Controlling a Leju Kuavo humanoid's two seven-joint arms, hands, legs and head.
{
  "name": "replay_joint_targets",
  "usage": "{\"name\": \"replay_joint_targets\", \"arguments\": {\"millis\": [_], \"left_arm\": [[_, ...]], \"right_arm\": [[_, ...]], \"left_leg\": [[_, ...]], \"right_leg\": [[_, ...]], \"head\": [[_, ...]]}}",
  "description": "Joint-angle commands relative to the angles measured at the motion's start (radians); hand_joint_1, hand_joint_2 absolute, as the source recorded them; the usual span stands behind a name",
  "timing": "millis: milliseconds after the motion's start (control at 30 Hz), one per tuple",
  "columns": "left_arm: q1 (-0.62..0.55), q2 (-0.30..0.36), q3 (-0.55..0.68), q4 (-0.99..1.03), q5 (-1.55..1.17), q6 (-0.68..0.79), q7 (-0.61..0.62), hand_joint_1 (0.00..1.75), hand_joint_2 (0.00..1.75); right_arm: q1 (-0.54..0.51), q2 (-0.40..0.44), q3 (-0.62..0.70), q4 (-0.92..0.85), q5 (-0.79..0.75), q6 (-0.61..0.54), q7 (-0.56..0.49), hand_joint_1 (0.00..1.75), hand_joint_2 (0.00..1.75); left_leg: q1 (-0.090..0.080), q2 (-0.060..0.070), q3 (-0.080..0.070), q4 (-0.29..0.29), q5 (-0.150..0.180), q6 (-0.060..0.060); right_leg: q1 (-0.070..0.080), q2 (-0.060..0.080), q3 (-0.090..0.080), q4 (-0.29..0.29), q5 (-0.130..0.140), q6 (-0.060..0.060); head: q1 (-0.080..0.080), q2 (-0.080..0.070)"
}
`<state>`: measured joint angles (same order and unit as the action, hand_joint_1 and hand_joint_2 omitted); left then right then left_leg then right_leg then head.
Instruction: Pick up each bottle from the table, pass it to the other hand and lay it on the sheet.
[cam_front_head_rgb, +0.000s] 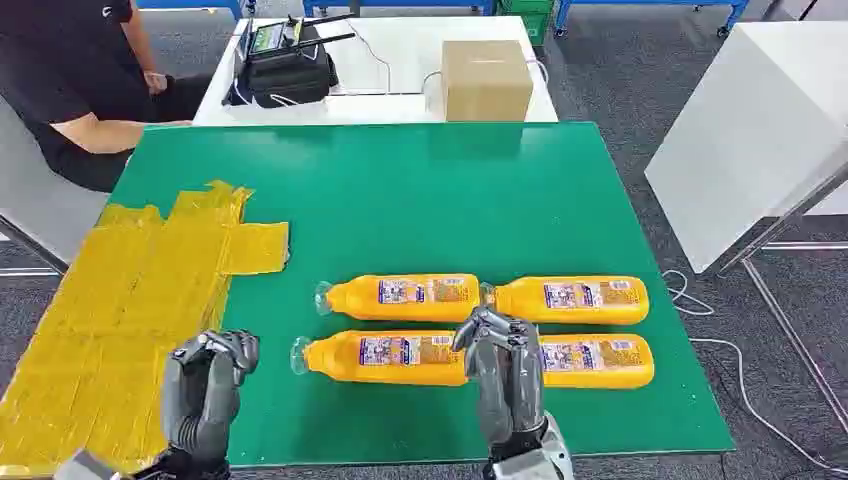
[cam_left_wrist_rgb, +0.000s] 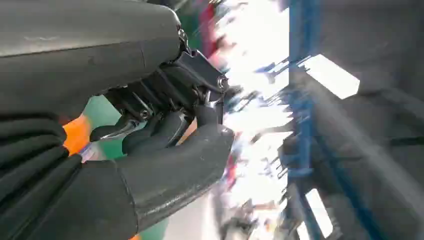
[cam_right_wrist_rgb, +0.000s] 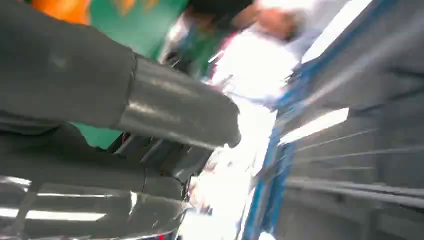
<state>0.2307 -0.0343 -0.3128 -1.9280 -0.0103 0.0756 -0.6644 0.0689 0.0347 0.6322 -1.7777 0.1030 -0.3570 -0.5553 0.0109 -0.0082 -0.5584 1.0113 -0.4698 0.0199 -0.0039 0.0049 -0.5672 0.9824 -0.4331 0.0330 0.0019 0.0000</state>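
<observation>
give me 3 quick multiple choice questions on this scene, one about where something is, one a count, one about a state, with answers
1. Where does the yellow sheet lie?
A. on the robot's left of the green table
B. on its right
C. under the cardboard box

2. How many orange bottles lie on the table?
A. two
B. four
C. six

3. What is the right hand holding?
A. a bottle
B. the sheet
C. nothing

Answers:
1 A, the sheet covers the left edge.
2 B, two rows of two, as with the near left bottle.
3 C, its fingers are curled above the bottles with nothing in them; the left hand is empty too.
</observation>
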Motion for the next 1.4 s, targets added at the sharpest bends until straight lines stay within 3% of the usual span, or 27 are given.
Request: {"name": "replay_joint_targets", "arguments": {"millis": [33,67,100,167,267,300,433,600,867,1233,1400], "left_arm": [[-0.106,-0.094,0.075,0.145,0.001,0.006,-0.027,1.75,0.00],[-0.101,-0.103,0.089,0.168,0.030,0.005,0.005,0.00,0.00],[-0.103,-0.100,0.096,0.188,0.034,-0.001,0.015,0.00,0.00],[-0.092,-0.104,0.110,0.194,0.027,0.010,0.035,0.00,0.00],[-0.074,-0.100,0.107,0.168,0.046,-0.014,0.029,0.00,0.00],[-0.072,-0.101,0.108,0.164,0.049,-0.015,0.030,0.00,0.00],[-0.071,-0.101,0.108,0.164,0.050,-0.016,0.031,0.00,0.00],[-0.073,-0.107,0.120,0.184,0.065,-0.025,0.039,0.00,0.00],[-0.077,-0.107,0.139,0.204,0.080,-0.065,0.054,0.00,0.00],[-0.107,-0.117,0.153,0.214,0.090,-0.089,0.072,0.00,0.00],[-0.093,-0.114,0.159,0.230,0.093,-0.095,0.064,0.00,0.00]], "right_arm": [[0.005,0.037,-0.219,0.087,-0.048,0.122,-0.053,1.75,0.00],[0.012,0.048,-0.220,0.095,0.003,0.086,-0.033,0.14,0.00],[0.014,0.049,-0.219,0.104,0.009,0.082,-0.022,0.00,0.00],[0.024,0.036,-0.205,0.119,0.035,0.071,0.030,0.00,0.00],[0.028,0.024,-0.192,0.124,0.014,0.087,0.019,0.00,0.00],[0.024,0.021,-0.185,0.131,0.017,0.095,0.037,0.00,1.75],[0.022,0.019,-0.182,0.133,0.021,0.098,0.048,0.00,1.75],[0.008,0.004,-0.156,0.161,0.119,0.084,0.145,0.00,1.75],[-0.122,-0.033,-0.021,0.355,0.581,0.049,0.501,0.00,1.75],[-0.266,-0.025,0.127,0.444,0.609,0.210,0.632,0.00,1.75],[-0.271,-0.045,0.132,0.480,0.598,0.209,0.623,0.00,1.75]], "left_leg": [[-0.001,-0.003,0.003,-0.002,0.001,0.001],[0.000,-0.001,0.004,-0.002,0.001,0.000],[0.000,0.001,0.005,-0.004,0.001,0.000],[-0.001,0.001,0.007,-0.004,0.001,0.000],[0.000,0.000,0.004,-0.002,0.000,0.000],[0.000,0.000,0.005,-0.003,0.000,0.000],[0.000,0.001,0.004,-0.002,0.000,0.000],[0.000,0.001,0.004,-0.002,0.000,0.000],[0.000,0.004,0.003,-0.002,0.000,0.000],[0.000,0.002,0.003,-0.002,0.000,0.000],[0.000,0.001,0.004,-0.003,0.000,0.000]], "right_leg": [[-0.001,-0.004,0.005,-0.002,0.000,0.000],[0.000,-0.002,0.005,-0.002,0.001,0.000],[0.000,-0.001,0.006,-0.004,0.001,0.000],[-0.001,-0.001,0.007,-0.004,0.001,-0.001],[0.000,-0.002,0.005,-0.002,0.000,0.000],[0.000,-0.002,0.006,-0.003,0.000,-0.001],[0.000,0.000,0.004,-0.002,0.000,0.000],[0.000,0.000,0.004,-0.003,0.001,0.000],[0.000,0.002,0.003,-0.002,0.001,0.000],[0.000,0.001,0.003,-0.001,0.001,0.000],[0.000,-0.001,0.005,-0.002,0.001,0.000]], "head": [[0.000,0.000],[0.000,0.000],[0.000,0.000],[0.000,0.000],[0.000,0.000],[0.000,0.000],[0.000,0.000],[0.000,0.000],[0.000,0.000],[0.000,0.000],[0.000,0.000]]}}
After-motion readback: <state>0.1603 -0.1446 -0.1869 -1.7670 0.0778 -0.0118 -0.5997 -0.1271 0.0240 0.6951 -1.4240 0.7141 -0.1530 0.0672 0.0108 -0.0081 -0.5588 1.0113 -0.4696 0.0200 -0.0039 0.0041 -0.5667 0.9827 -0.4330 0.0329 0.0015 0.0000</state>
